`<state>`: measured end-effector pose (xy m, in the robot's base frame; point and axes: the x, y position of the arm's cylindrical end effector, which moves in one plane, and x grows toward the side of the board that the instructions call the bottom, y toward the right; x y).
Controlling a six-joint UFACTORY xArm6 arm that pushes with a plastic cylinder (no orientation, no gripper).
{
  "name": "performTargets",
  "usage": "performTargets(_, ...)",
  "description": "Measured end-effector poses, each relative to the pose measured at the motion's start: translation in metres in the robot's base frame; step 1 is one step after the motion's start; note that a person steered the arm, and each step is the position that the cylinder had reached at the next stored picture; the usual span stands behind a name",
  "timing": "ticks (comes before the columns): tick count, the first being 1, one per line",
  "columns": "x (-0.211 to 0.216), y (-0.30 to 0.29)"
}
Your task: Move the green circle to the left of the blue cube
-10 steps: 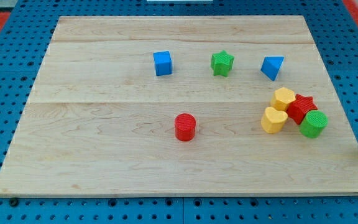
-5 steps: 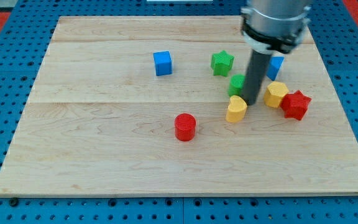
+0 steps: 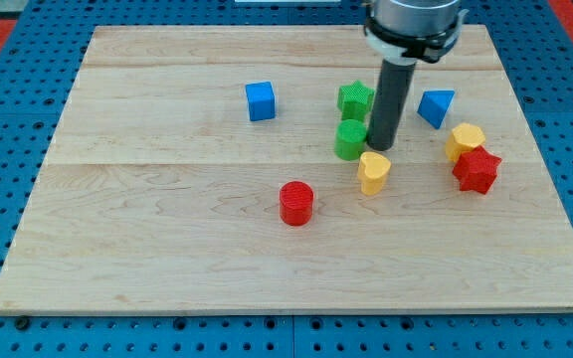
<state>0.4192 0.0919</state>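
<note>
The green circle (image 3: 350, 140) lies near the board's middle, just below the green star (image 3: 355, 98) and right of the blue cube (image 3: 260, 100). My tip (image 3: 380, 147) stands against the green circle's right side. A yellow block (image 3: 373, 171) lies just below my tip.
A blue triangular block (image 3: 436, 106) lies at the view's right of my rod. A yellow block (image 3: 465, 140) and a red star (image 3: 477, 169) sit together further right. A red cylinder (image 3: 295, 203) lies below the centre. The wooden board (image 3: 167, 229) rests on a blue pegboard.
My rod came in from the view's right and pushed the green circle left, out of the cluster, to beneath the green star. One yellow block was dragged left too.
</note>
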Motion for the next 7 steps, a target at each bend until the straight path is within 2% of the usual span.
performTargets(2, -0.001, -0.149)
performTargets(3, -0.009, -0.193)
performTargets(4, -0.033, -0.199)
performTargets(5, -0.028, -0.198)
performTargets(6, -0.013, -0.135)
performTargets(7, -0.011, -0.048)
